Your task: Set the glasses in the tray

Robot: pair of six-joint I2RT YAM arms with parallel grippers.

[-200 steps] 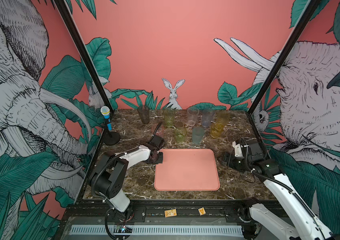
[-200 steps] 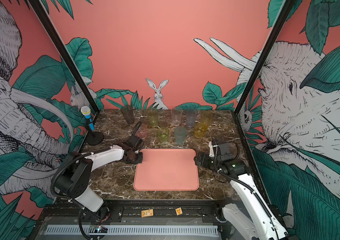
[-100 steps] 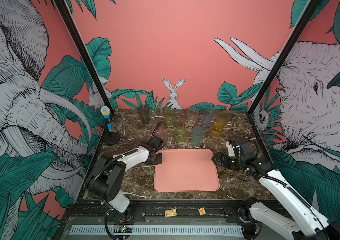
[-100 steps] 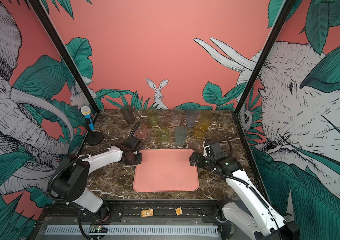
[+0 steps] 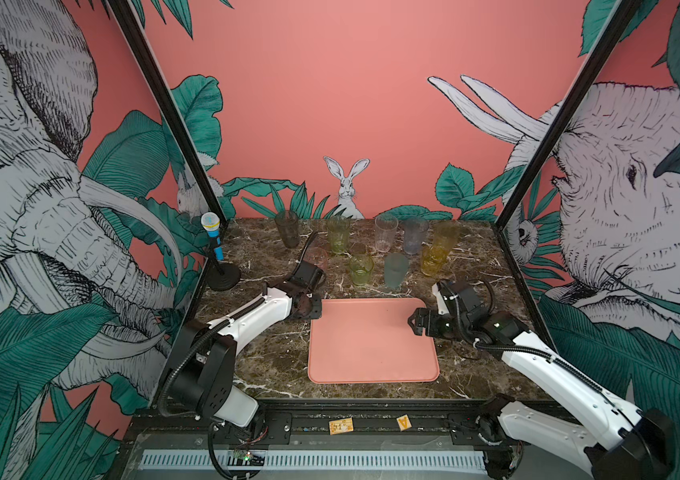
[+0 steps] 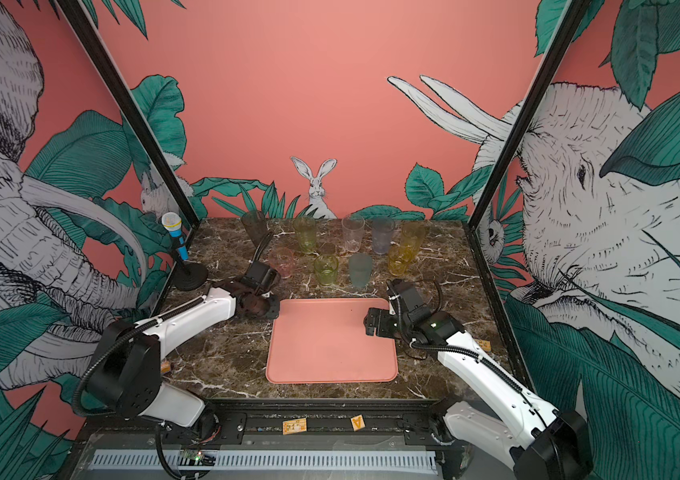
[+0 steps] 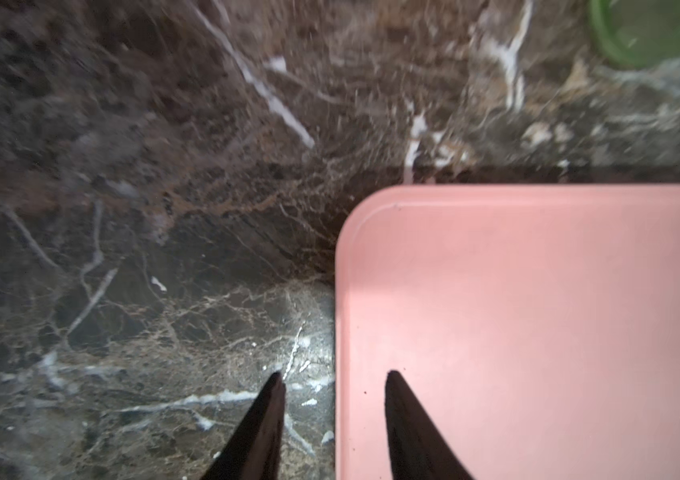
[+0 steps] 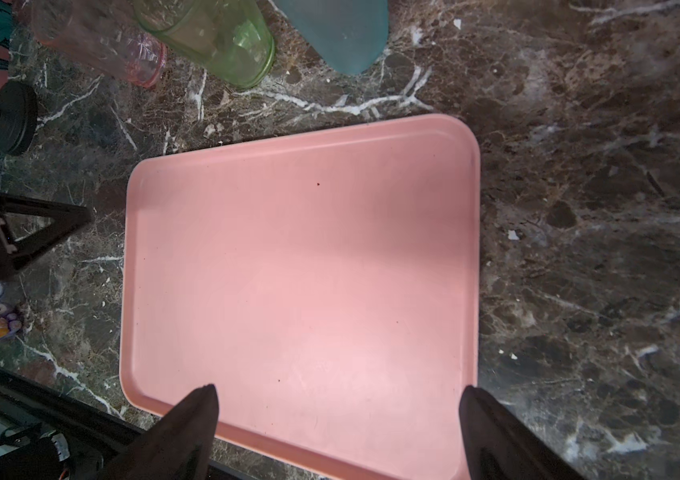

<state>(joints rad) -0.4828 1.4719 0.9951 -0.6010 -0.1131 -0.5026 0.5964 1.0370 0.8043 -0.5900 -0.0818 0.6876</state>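
Straddling tray [image 7: 537, 311] edge — L gripper [image 7: 332, 374] part-spread; R gripper [image 8: 339, 387] spread wide over tray.

Back wall [image 5: 350, 104]: plain salmon pink, w/ a white rabbit [image 5: 346, 187] drawn at its base among green leaves [image 5: 271, 195]. Left wall [image 5: 38, 187] & right wall [image 5: 621, 187]: big grey line-drawn elephants, tusks, teal foliage. Two black posts [image 5: 163, 112] [image 5: 562, 112] slant up from the rear corners in both top views. Bench [image 5: 271, 353]: dark brown marble, white veins, glossy. Front edge: black rail [image 5: 371, 415] w/ two small wooden tags [image 5: 341, 426], then a white vented strip [image 5: 309, 460] below. Light even & soft, shadows faint.
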